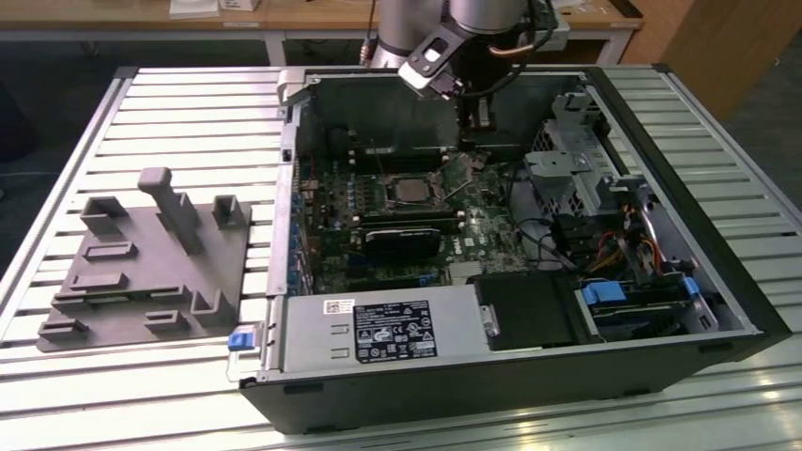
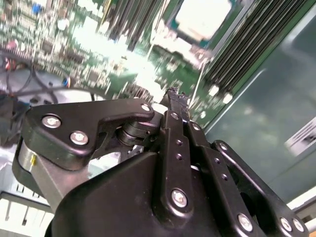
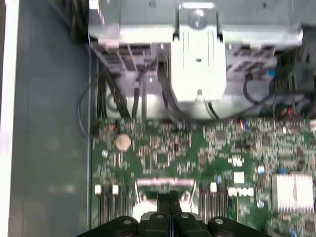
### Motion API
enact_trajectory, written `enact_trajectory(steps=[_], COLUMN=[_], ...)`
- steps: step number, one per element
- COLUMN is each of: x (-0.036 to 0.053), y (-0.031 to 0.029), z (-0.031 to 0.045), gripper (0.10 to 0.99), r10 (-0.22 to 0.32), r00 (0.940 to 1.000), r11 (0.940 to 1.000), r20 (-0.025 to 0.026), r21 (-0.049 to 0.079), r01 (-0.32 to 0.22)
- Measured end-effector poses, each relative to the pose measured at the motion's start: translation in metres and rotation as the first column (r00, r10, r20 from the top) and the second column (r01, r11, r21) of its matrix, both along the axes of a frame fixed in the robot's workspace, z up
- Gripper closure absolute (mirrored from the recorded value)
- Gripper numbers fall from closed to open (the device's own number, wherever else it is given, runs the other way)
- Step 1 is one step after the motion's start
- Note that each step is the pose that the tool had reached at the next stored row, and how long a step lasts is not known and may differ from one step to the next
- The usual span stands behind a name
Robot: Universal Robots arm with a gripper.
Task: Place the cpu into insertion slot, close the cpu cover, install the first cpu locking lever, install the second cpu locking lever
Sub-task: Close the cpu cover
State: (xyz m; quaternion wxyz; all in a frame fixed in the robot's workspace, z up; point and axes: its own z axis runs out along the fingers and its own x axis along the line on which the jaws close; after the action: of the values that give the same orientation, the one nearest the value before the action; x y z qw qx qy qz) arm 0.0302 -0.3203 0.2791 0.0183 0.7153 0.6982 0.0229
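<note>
Inside the open computer case, the insertion slot [image 1: 408, 191] is a small square socket with a silver rim on the green board. A flat square surface, apparently the cpu [image 2: 202, 17], lies in it. I cannot tell whether the cpu cover is down. My gripper [image 1: 479, 132] hangs over the board beyond the socket and to the exterior view's right of it, touching nothing. Its black fingers [image 2: 173, 106] are pressed together with nothing between them, as both wrist views show. A thin bright rod [image 2: 199, 81], possibly a locking lever, runs from the socket towards the fingertips [image 3: 170, 200].
A silver-grey labelled power-supply box [image 1: 376, 329] fills the case's near corner. A silver drive cage [image 1: 564, 169] and loose cables [image 1: 626, 249] crowd the exterior view's right. A grey fixture plate [image 1: 138, 263] lies on the slatted table [image 1: 188, 103], to the left of the case.
</note>
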Motion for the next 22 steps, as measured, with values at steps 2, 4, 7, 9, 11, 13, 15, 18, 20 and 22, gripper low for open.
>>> enact_trajectory(steps=[2,4,7,9,11,13,15,18,20,22], x=[0.009,0.0185,0.0279,0.0292,0.0301,0.0309,0.0315,0.0321,0.0324,0.0324], y=[0.0002,0.0004,0.001,0.0011,0.0011,0.0011,0.0011,0.0012,0.0012,0.0011], z=[0.0,0.0,-0.0002,-0.0016,-0.0046,-0.0081,-0.0119,-0.0173,-0.0209,-0.0247], gripper=[0.98,0.98,0.98,0.98,0.98,0.98,0.98,0.98,0.98,0.98], r10=[0.0,0.0,0.0,0.0,0.0,0.0,0.0,0.0,0.0,0.0], r00=[1.0,1.0,1.0,1.0,1.0,1.0,1.0,0.9999,0.9999,0.9999], r11=[1.0,1.0,1.0,1.0,1.0,1.0,1.0,1.0,1.0,1.0], r20=[0.0,0.0,-0.0003,-0.0016,-0.0032,-0.005,-0.007,-0.0105,-0.0128,-0.0154], r21=[0.0,0.0,0.0,0.0,0.0,0.0,0.0,0.0,0.0,0.0], r01=[0.0,0.0,0.0,0.0,0.0,0.0,0.0,0.0,0.0,0.0])
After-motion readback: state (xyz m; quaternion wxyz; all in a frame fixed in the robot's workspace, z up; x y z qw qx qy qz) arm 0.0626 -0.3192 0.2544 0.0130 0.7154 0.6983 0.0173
